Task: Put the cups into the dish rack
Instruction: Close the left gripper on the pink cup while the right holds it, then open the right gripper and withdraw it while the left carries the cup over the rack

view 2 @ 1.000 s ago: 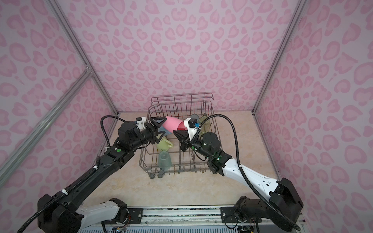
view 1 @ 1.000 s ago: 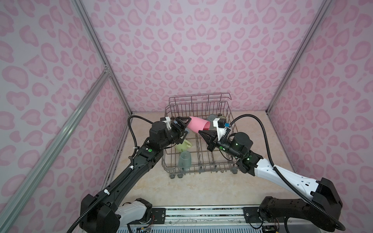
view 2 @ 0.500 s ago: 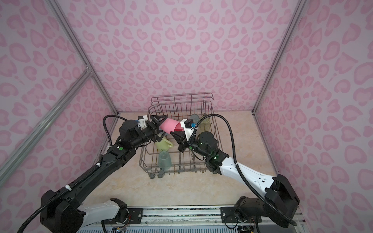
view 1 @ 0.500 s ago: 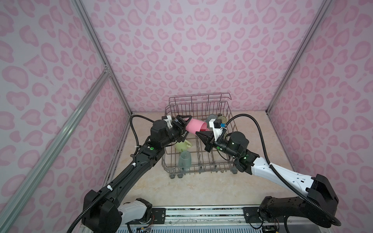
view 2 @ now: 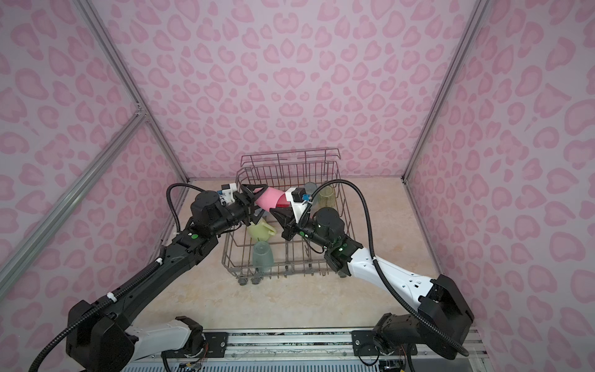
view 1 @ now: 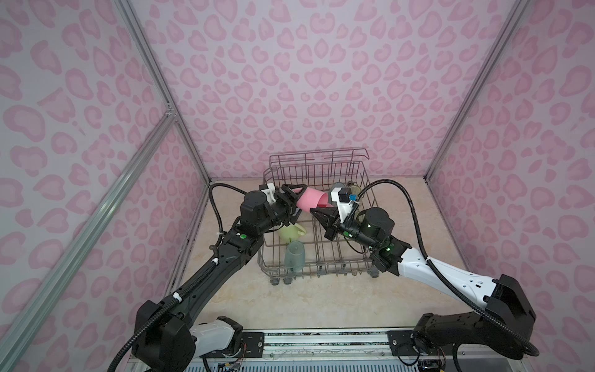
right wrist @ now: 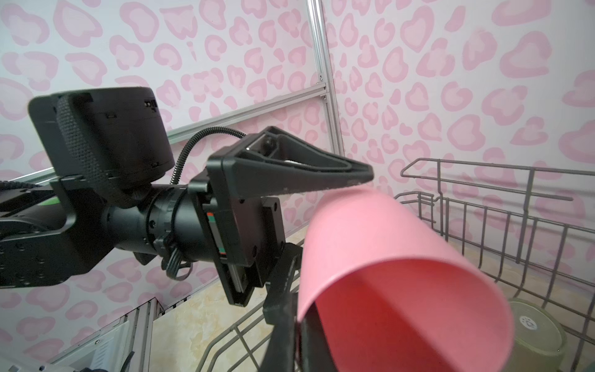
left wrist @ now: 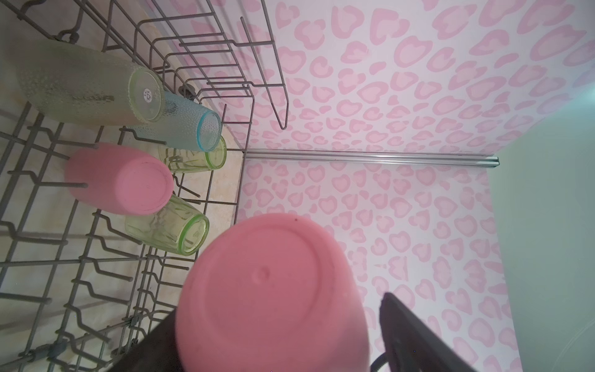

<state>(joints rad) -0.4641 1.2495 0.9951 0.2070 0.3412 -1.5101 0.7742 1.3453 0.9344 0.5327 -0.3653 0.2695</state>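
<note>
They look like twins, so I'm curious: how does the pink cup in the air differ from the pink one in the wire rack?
The airborne pink cup lies tipped sideways above the dish rack; the racked pink cup stands mouth down among its tines. The right end effector pinches the airborne pink cup's rim; no end effector touches the racked pink cup. Both share colour and shape.

In the left wrist view: held pink tumbler (left wrist: 270,290) partly past the edge — left hand (left wrist: 277,335) blurred, largely cropped.
</note>
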